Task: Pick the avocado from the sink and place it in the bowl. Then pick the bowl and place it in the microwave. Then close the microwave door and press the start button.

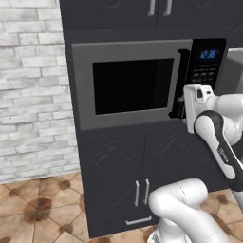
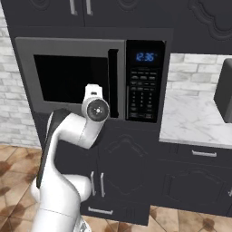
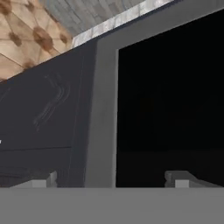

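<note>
You face a dark cabinet wall beside white brick, with a marble surface (image 2: pixel 195 113) off to the right. The microwave (image 2: pixel 90 77) is built into it; the microwave door (image 1: pixel 128 85) looks swung shut against its frame, and its dark glass hides whether the bowl sits inside. Your fingers (image 3: pixel 114 178) stand spread wide, grasping nothing, close to the door's lower edge near the handle (image 2: pixel 113 81). The keypad (image 2: pixel 144 95) lies just right, likely for the start press
</note>
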{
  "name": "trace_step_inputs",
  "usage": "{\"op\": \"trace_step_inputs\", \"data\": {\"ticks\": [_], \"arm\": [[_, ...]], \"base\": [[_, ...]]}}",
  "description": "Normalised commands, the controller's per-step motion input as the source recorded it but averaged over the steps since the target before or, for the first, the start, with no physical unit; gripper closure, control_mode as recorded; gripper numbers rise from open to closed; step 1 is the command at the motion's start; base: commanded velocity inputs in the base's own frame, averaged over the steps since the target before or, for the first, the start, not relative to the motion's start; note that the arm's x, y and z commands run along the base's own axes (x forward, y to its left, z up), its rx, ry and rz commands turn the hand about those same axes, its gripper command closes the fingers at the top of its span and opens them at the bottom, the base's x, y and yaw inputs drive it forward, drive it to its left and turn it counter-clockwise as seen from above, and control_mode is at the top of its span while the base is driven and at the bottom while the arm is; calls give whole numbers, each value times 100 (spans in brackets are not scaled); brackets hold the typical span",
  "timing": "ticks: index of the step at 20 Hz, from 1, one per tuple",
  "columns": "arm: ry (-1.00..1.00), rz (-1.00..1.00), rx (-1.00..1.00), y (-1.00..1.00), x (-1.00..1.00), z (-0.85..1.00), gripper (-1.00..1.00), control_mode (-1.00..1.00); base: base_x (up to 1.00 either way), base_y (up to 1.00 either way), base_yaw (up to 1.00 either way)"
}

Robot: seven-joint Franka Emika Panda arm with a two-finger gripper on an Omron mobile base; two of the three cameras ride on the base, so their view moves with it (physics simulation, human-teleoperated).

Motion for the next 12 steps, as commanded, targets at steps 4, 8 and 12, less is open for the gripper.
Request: {"op": "trace_step_inputs", "data": {"ticks": [4,8,12], "arm": [[-13,15,0,-61,-39,-49,-100,-100],[-21,8,0,-51,0,-52,-100,-100],[-20,5,0,-50,0,-32,-100,-100]], "base": [[0,0,0],[0,0,0],[0,0,0]]}}
